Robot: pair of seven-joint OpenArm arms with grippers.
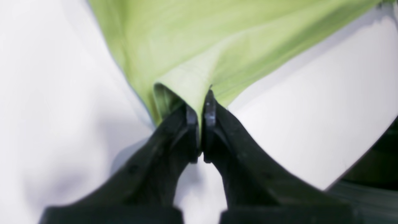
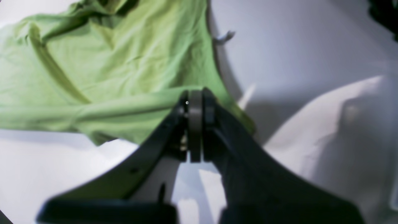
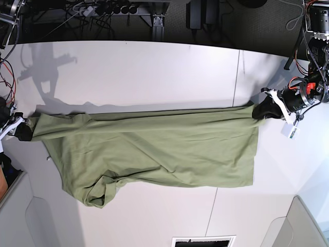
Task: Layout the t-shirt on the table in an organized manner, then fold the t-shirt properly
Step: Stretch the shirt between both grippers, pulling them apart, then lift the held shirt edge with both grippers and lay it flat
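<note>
Left end effector (image 1: 201, 124) is clamped on the t-shirt (image 3: 154, 149); right end effector (image 2: 195, 124) likewise. Garment stretched across the bench (image 3: 154, 67), one sleeve bunched; layout unfinished, folding not begun.

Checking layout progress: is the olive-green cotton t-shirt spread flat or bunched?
Partly spread: olive-green cotton t-shirt is stretched taut along its top edge, lower-left corner crumpled.

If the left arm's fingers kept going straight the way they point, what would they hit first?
The t-shirt itself: the left gripper is already shut on its corner, and more cloth stretches straight ahead, probably over the table.
</note>
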